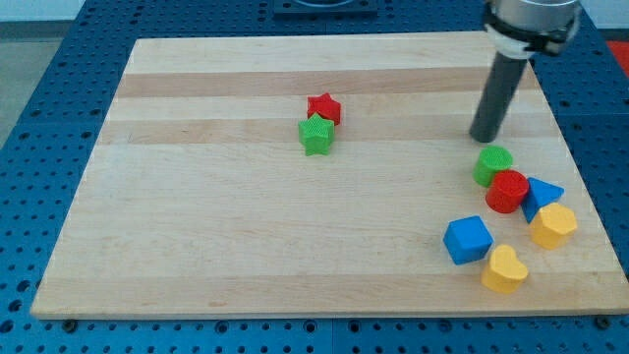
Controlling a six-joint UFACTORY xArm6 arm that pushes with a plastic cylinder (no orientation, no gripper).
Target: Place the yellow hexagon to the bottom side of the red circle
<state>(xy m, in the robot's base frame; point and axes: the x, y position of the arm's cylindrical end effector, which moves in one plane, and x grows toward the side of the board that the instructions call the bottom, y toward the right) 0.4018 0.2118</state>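
Camera view is showing you a pale wooden board [246,216] lying on a blue pegboard table [39,98]. Your rod is coming down from the view's top right, and my tip [484,140] is resting on the board just above the green circle [493,164], apart from it. No jaws exist on this rod, so nothing is opening or closing.

You are looking for the yellow hexagon [553,225] near the view's right edge. It is sitting just to the lower right of the red circle [508,191], with the blue triangle [542,194] wedged between them. Its outline is nearly even, so no long axis or heading can be told.

Below these, a blue cube [467,240] and a yellow heart [504,270] are lying close together. Well apart, near the board's centre, a red star [324,108] is touching a green star [315,136].
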